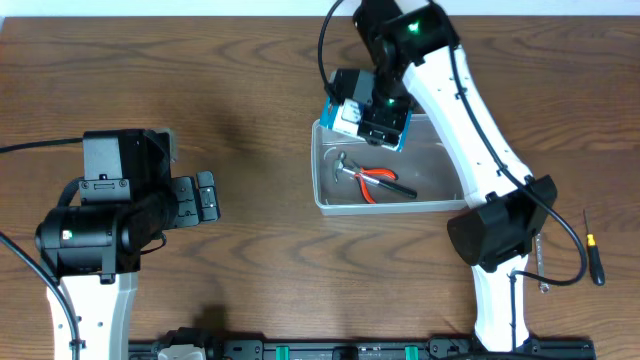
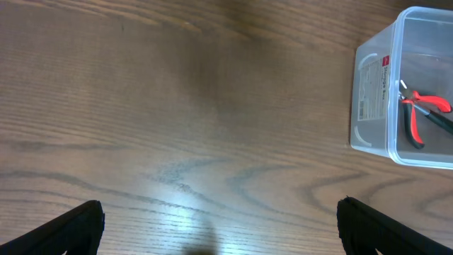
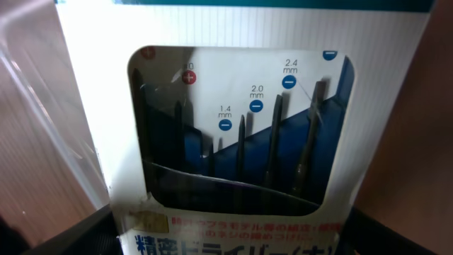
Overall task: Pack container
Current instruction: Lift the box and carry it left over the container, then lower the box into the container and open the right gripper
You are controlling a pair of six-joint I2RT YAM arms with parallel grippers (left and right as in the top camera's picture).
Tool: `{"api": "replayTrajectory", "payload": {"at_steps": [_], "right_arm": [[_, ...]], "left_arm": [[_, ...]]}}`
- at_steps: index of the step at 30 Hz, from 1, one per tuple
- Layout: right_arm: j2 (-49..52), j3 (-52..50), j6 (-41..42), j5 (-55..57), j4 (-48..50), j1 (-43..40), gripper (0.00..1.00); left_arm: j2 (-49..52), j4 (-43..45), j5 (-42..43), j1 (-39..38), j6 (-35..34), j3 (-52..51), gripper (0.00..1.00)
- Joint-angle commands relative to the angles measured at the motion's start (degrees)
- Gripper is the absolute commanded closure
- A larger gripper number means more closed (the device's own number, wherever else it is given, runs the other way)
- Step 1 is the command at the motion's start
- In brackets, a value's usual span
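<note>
- Container (image 1: pixel 395 208) sits centre-right of the overhead frame, with red-handled pliers (image 1: pixel 372 179) already inside.
- Right gripper (image 1: pixel 385 118) is clenched on the blue screwdriver-set box (image 1: pixel 347 114), above the container's upper-left corner. Box not in yet.
- Left gripper (image 1: pixel 205 197) is spread wide and empty, lower left.
- Still to pack: the box, and likely the loose screwdriver (image 1: pixel 593 252) at far right.
</note>
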Motion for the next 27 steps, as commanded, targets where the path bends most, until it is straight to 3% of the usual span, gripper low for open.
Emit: {"api": "replayTrajectory", "payload": {"at_steps": [1, 15, 27], "right_arm": [[-1.09, -4.81, -1.75, -0.81, 1.75, 0.22, 0.2], [-1.09, -20.63, -2.91, -2.78, 10.86, 0.24, 0.18], [-1.03, -25.53, -1.75, -0.83, 15.98, 0.04, 0.15]], "left_arm": [[-0.15, 0.0, -0.9, 0.28, -0.5, 0.76, 0.02], [-0.15, 0.0, -0.9, 0.28, -0.5, 0.76, 0.02], [-0.15, 0.0, -0.9, 0.28, -0.5, 0.76, 0.02]]}}
